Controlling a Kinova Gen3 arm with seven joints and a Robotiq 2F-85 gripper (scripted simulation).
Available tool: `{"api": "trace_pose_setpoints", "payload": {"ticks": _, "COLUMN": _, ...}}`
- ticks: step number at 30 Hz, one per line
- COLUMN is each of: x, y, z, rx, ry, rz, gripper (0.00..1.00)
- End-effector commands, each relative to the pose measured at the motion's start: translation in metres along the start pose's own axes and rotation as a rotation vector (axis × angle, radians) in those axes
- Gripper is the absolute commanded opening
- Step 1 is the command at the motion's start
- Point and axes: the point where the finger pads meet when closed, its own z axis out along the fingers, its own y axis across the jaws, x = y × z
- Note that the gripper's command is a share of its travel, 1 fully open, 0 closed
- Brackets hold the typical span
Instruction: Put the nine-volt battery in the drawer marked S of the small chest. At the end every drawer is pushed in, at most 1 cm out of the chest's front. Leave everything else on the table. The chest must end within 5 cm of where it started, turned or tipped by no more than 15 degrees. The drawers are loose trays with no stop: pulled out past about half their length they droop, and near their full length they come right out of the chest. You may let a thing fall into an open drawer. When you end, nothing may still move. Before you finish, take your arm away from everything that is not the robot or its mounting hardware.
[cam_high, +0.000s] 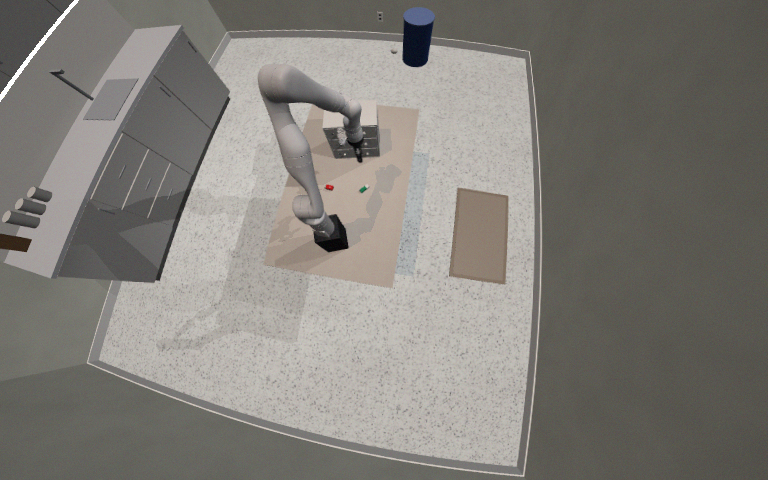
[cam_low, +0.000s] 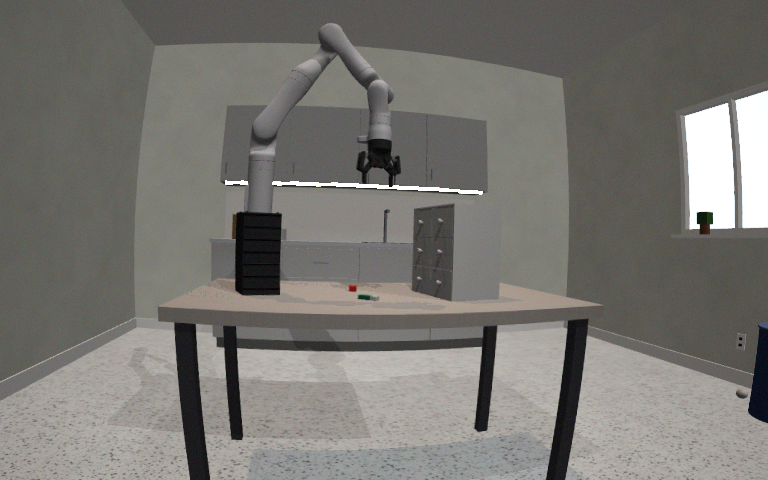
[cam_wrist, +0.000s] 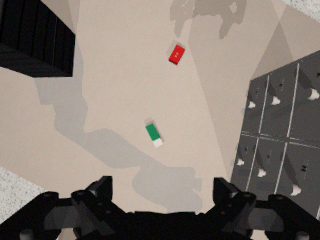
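Observation:
The small grey chest stands at the far end of the table, with six drawers with white knobs in its front (cam_low: 433, 249); all look pushed in, and I cannot read the marks. It also shows in the wrist view (cam_wrist: 283, 127). A small red block (cam_high: 329, 187) (cam_wrist: 176, 54) and a small green-and-white piece (cam_high: 363, 188) (cam_wrist: 155, 134) lie on the table in front of the chest. I cannot tell which one is the battery. My gripper (cam_low: 378, 180) (cam_wrist: 162, 188) is open and empty, high above the table, pointing down near the chest's front.
The black arm base (cam_high: 331, 233) (cam_low: 258, 253) stands on the table's near end. A kitchen counter (cam_high: 113, 147) runs along the left wall. A brown mat (cam_high: 479, 234) and a blue bin (cam_high: 417, 36) are on the floor.

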Motion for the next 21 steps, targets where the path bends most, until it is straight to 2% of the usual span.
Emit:
{"api": "trace_pose_setpoints", "payload": {"ticks": 1, "x": -0.001, "y": 0.001, "z": 0.007, "rx": 0.005, "ry": 0.003, "rz": -0.043, "gripper": 1.00}}
{"api": "trace_pose_setpoints", "payload": {"ticks": 11, "x": 0.002, "y": 0.018, "z": 0.030, "rx": 0.005, "ry": 0.003, "rz": -0.320, "gripper": 1.00}}
{"api": "trace_pose_setpoints", "payload": {"ticks": 13, "x": 0.002, "y": 0.018, "z": 0.030, "rx": 0.005, "ry": 0.003, "rz": -0.320, "gripper": 1.00}}
{"api": "trace_pose_setpoints", "payload": {"ticks": 21, "x": 0.005, "y": 0.033, "z": 0.052, "rx": 0.004, "ry": 0.004, "rz": -0.571, "gripper": 1.00}}
